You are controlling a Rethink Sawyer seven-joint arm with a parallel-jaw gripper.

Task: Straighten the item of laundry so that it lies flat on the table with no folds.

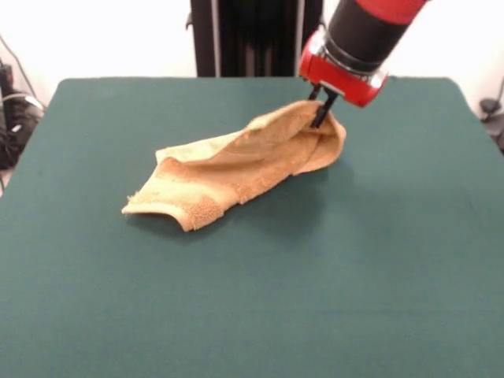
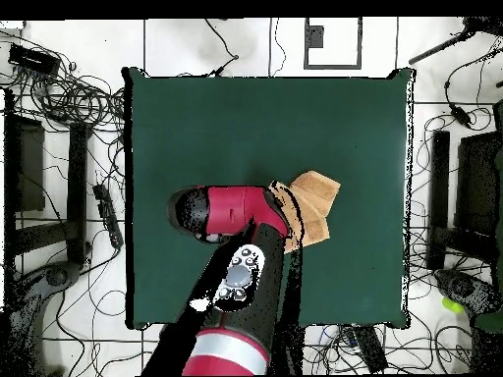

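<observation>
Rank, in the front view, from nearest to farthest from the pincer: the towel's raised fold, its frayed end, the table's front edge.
1. Raised fold, at the pincer.
2. Frayed end, lower left.
3. Table's front edge, bottom.

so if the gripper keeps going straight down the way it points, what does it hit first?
The towel. The gripper points down at the towel's raised far end, tips at or in the cloth; contact is unclear. Beneath lies the table.

Sawyer arm (image 1: 366,31): black cylindrical wrist segment between red casings, with a silver ring above the red end flange. Overhead, a grey button cluster (image 2: 239,278) sits on a black link.
</observation>
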